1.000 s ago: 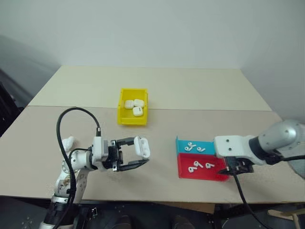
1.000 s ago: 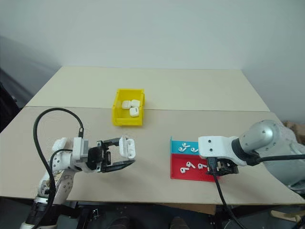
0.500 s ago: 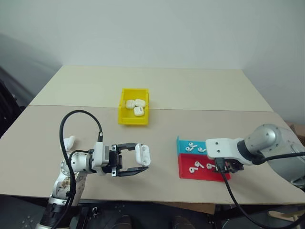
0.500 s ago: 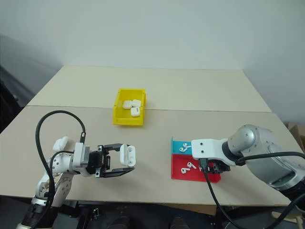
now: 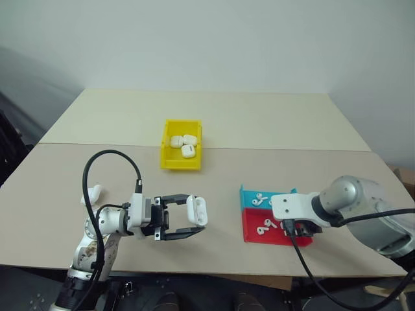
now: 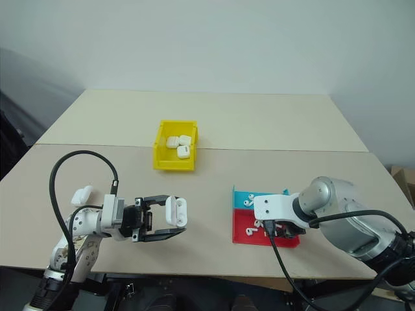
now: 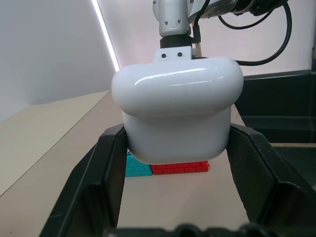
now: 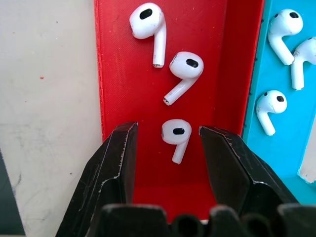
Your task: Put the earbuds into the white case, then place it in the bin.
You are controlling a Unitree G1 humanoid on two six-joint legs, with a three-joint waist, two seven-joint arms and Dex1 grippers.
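- Left gripper (image 5: pixel 192 221): fingers clamped on a white case (image 5: pixel 197 210), held above the table (image 5: pixel 259 123), pointing across toward the right arm. Left wrist view has the case (image 7: pixel 177 111) wedged between both black fingers (image 7: pixel 106 173), lid open as far as I can tell.
- Right gripper (image 8: pixel 169 148): pointing steeply down over the red tray (image 8: pixel 123 74), jaws parted. One earbud (image 8: pixel 176 136) sits between the fingertips, a gap on each side, no contact visible.
- Two more earbuds (image 8: pixel 183 71) lie on the red tray past the fingertips. Three sit in the blue tray (image 8: pixel 284 123), which butts against the red one.
- Head view: red tray (image 5: pixel 259 234) at roughly 4 o'clock from table centre, blue tray (image 5: pixel 249 197) touching its far edge. Right gripper body covers the right part of both.
- Bin (image 5: pixel 181 154): yellow, about 12 o'clock from the held case, well apart from it. Three white cases (image 5: pixel 183 144) inside, clustered at the far end.
- Another white case (image 5: pixel 93 192) lies on the table at 9 o'clock from the left gripper, near the arm's cable loop.
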